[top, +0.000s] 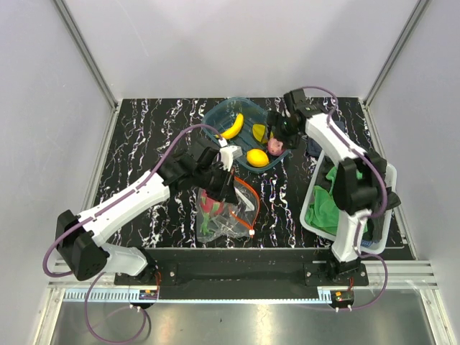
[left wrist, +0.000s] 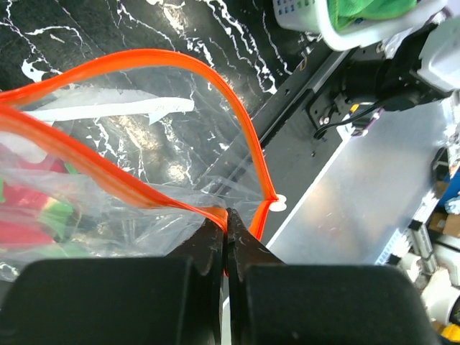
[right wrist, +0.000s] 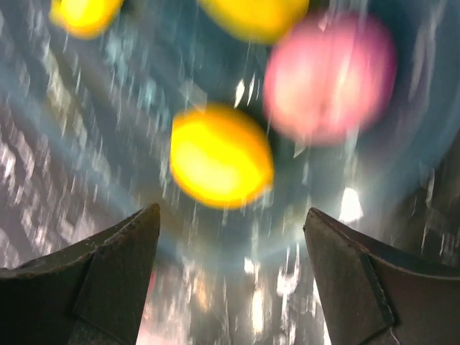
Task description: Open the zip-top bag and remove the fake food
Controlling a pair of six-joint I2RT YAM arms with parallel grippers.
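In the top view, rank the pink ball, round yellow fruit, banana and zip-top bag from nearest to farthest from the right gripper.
1. Pink ball, beside the right gripper, right end of the tray.
2. Round yellow fruit, tray's near edge.
3. Banana, tray's left part.
4. Zip-top bag, outside the tray, near side.

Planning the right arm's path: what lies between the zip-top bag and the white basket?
Top view: only bare table separates the zip-top bag from the white basket.
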